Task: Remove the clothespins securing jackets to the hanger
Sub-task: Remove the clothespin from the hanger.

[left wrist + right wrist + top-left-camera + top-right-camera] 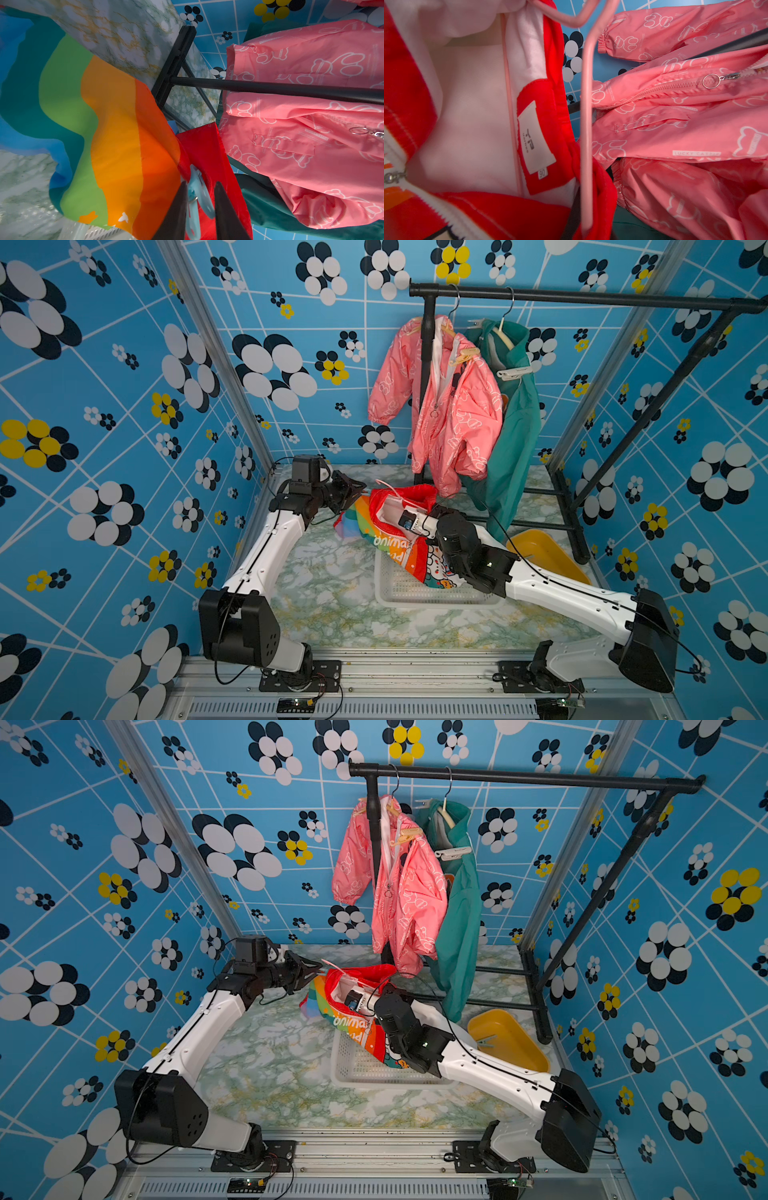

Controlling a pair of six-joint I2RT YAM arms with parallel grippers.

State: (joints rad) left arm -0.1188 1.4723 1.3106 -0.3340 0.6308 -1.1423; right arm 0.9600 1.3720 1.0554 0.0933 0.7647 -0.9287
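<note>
Above the white basket [436, 602], the red-trimmed jacket [392, 547] is held up; its pink hanger [586, 124] is pinched by the closed right gripper [585, 227]. A pale clothespin [197, 185] on its red collar is straddled by the left gripper [201, 188], jaws narrowly apart.

On the red-trimmed jacket [467, 116], a small tag [543, 172] reading "90" touches the white neck label [536, 137]. A patch [696, 153] on the pink jacket [675, 124], hanging toward twelve o'clock, reads "LUCKY CAT", the rest blurred.
</note>
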